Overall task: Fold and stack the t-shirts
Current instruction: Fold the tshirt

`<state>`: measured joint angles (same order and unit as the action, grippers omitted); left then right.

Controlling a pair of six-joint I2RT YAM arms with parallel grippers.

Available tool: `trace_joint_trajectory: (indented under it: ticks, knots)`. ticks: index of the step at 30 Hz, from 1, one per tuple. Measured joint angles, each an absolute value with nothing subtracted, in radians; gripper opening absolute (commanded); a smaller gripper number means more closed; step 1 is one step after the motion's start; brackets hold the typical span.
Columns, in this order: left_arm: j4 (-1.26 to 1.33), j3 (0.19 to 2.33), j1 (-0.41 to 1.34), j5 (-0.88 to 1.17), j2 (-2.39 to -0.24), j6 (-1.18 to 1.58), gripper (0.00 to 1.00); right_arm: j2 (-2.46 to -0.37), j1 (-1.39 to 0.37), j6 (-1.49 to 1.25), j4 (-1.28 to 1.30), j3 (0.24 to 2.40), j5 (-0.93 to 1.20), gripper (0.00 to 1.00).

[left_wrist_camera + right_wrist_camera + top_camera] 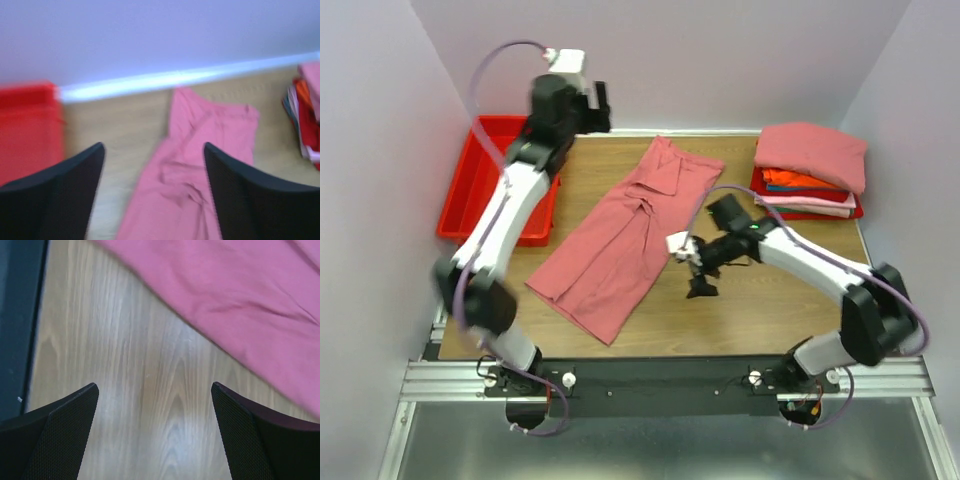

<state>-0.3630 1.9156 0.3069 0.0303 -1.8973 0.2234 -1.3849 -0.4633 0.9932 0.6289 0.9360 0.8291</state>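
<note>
A large salmon-pink t-shirt (625,240) lies diagonally across the middle of the table, folded lengthwise with creases near its middle. My left gripper (598,108) is raised high over the back of the table, open and holding nothing. In the left wrist view the t-shirt (195,165) lies well below, between the spread fingers of the left gripper (154,147). My right gripper (695,272) hovers just off the shirt's right edge. It is open over bare wood (155,387), with the t-shirt's hem (240,295) to the upper right. Folded t-shirts (810,170) are stacked at the back right.
A red plastic bin (485,185) stands at the table's back left, also visible as a red bin (27,130) in the left wrist view. The stack (307,115) shows at the right of that view. The table's dark front edge (17,315) is near the right gripper.
</note>
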Motion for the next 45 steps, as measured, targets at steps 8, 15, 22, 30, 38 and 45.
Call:
trace_joint_trajectory:
  ticks: [8,15,22,30,38,45]
  knots:
    - [-0.074,1.185,0.186,-0.156,-0.998,0.158,0.98,-1.768,-0.971,1.080,0.621,1.218,0.509,0.68]
    - [-0.147,0.847,0.160,-0.215,-0.751,0.180,0.98,-1.931,-1.225,1.044,0.599,1.349,0.350,0.57]
    - [-0.183,0.806,0.158,-0.270,-0.577,0.206,0.98,-1.985,-1.241,1.010,0.583,1.372,0.291,0.46]
    - [-0.199,0.819,0.158,-0.281,-0.546,0.218,0.98,-1.981,-1.242,0.993,0.553,1.354,0.255,0.16]
    - [-0.220,0.816,0.159,-0.274,-0.537,0.219,0.98,-1.907,-1.242,1.014,0.484,1.238,0.236,0.00]
    - [-0.219,0.803,0.158,-0.236,-0.539,0.228,0.98,-1.687,-1.201,1.077,0.507,0.972,0.233,0.00]
